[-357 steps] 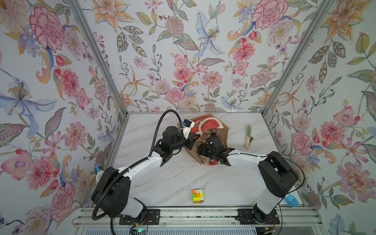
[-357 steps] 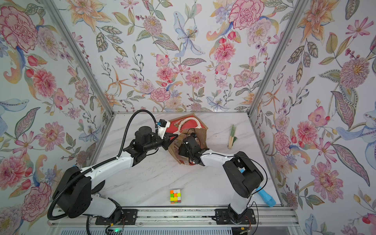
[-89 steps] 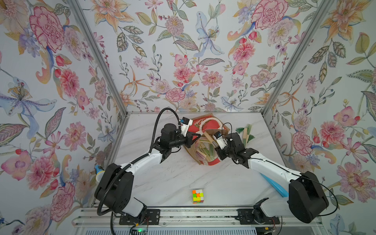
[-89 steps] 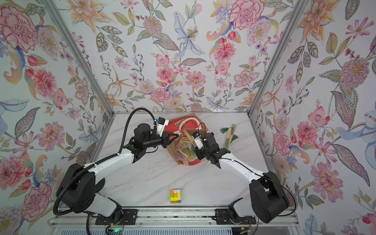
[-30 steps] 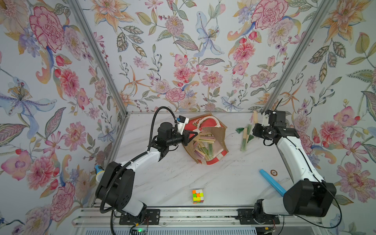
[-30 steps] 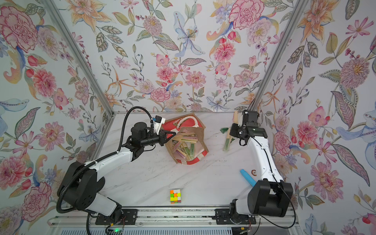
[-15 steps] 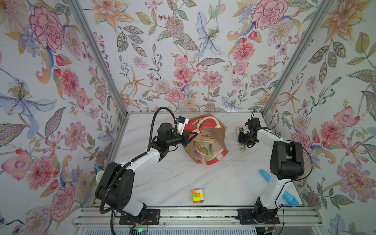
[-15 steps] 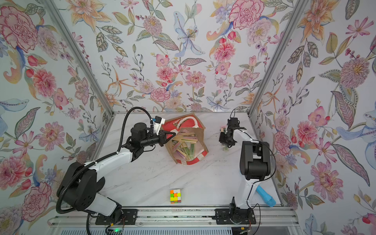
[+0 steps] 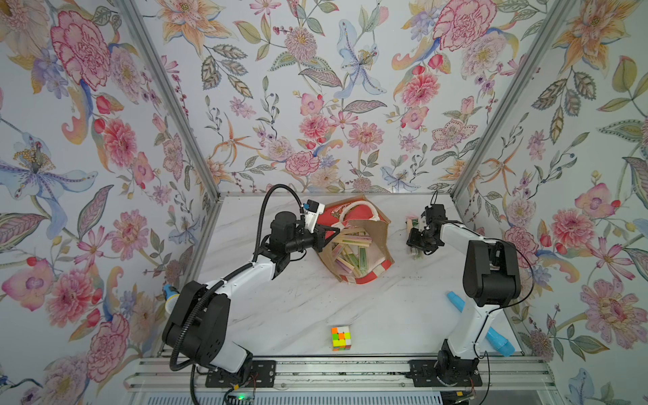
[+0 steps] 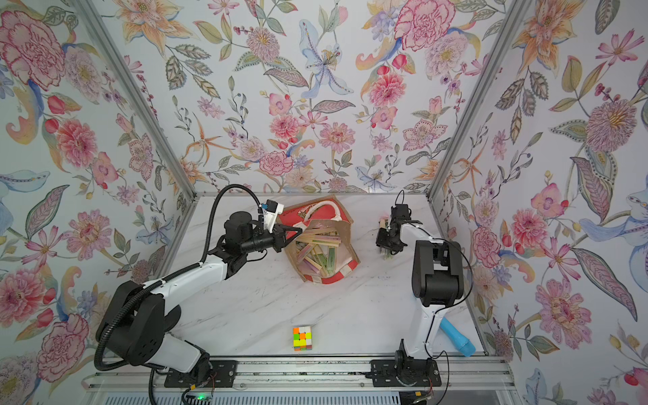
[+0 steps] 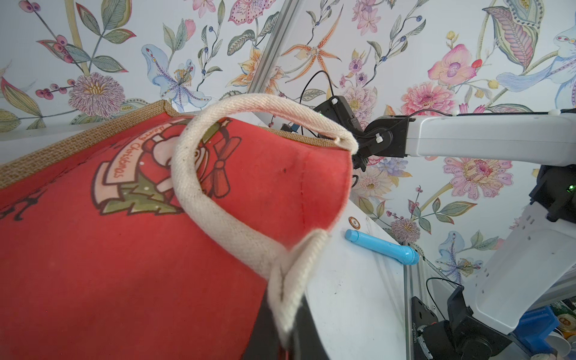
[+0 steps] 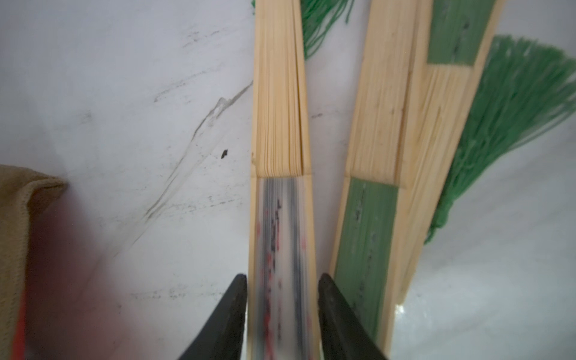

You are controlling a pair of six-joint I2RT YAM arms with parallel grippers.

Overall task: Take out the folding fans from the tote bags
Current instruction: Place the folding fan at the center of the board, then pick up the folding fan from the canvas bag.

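Plainly, the right hand straddles a pale-pleated folding fan, one black tip at each edge. Whether the tips pinch it or stand free of it cannot be told. That fan lies flat on the table just beside two green folding fans, all clear of the tote bag, on its side away from the left hand. That hand is clamped on the tote bag's white handle, holding the mouth up and open, with many more folding fans inside.

This looks like a set-down. It goes well if the tips part fully before rising and then lift straight, so neither drags the fan nor nudges its green neighbours.
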